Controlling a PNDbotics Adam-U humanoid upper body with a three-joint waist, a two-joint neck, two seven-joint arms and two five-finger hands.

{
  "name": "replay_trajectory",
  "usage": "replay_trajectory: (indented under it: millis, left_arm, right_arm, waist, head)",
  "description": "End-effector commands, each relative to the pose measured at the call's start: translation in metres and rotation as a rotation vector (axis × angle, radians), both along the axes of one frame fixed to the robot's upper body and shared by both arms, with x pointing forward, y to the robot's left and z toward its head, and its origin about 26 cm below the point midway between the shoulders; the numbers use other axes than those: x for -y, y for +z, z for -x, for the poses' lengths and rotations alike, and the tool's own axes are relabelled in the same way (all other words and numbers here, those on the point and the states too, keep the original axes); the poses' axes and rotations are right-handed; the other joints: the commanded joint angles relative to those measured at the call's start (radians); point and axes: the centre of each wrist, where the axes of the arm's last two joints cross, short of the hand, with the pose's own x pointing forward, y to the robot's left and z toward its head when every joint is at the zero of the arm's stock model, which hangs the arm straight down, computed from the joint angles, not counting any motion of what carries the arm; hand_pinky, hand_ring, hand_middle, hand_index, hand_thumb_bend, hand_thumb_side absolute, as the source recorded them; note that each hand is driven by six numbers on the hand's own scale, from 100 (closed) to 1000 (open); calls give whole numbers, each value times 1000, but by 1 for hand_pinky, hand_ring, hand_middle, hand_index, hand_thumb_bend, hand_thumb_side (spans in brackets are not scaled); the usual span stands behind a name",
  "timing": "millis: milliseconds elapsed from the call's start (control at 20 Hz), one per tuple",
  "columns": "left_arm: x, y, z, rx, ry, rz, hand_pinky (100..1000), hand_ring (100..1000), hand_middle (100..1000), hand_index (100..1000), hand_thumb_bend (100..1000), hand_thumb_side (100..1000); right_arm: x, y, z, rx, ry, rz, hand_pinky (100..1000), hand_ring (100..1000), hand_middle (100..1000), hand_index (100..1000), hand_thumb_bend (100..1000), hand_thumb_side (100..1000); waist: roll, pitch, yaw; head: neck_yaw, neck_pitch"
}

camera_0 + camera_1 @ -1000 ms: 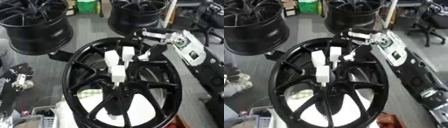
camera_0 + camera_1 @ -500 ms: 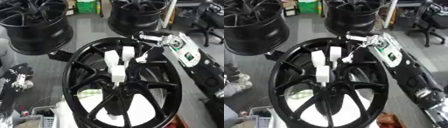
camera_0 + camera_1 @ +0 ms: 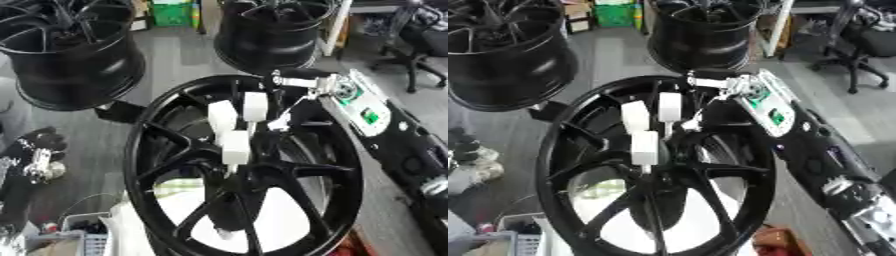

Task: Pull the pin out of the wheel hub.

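Right hand (image 3: 297, 82) reaches over the wheel (image 3: 149, 150) rim toward white pins (image 3: 255, 106) just below it; grip unclear, left hand (image 3: 35, 150) idle.

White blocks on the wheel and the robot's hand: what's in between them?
In the left eye view, only dark wheel spokes lie between the right hand and the white blocks.

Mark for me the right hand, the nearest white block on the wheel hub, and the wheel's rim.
right hand (image 3: 302, 82), left eye view: on the hand's body at the wheel's upper edge.
nearest white block (image 3: 235, 140), left eye view: on its front face.
wheel rim (image 3: 551, 150), right eye view: on its black left edge.
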Motion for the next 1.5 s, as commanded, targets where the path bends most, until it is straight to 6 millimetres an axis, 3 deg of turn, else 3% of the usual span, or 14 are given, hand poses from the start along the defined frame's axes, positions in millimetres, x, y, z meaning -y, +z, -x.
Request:
replay_trajectory:
  millis: [50,750,850,900,1100,1500]
  left_arm:
    - [0,5,-1,16,-10,-3,759,730,668,790,160,598]
    - [0,5,-1,17,-12,-4,759,729,668,790,160,598]
    - [1,5,-1,17,-13,-3,759,729,668,791,160,598]
    - [1,5,-1,17,-14,-3,759,729,668,791,160,598]
    - [1,5,-1,17,-14,-3,759,729,668,791,160,597]
    - [1,5,-1,17,-13,-2,760,729,668,791,160,598]
  right_arm:
    - [1,12,-3,48,-3,-6,610,417,596,690,379,371]
    - [-5,22,1,115,-15,-134,591,396,577,684,364,438]
    - [-5,23,2,118,-19,-155,583,388,566,668,351,433]
    - [-5,24,2,121,-22,-167,568,372,537,627,282,440]
    - [-5,27,2,141,-40,-250,538,338,484,560,244,388]
    - [-3,46,8,191,-57,-419,518,318,461,534,230,369]
  waist:
    - [2,-11,1]
    - [0,-12,2]
    - [-1,-12,2]
    - [-1,-12,2]
    - [-1,-13,2]
    - [-2,-14,1]
  head:
    - [-3,5]
    - [-4,5]
    - [-4,5]
    - [-4,5]
    - [-5,5]
    - [-4,5]
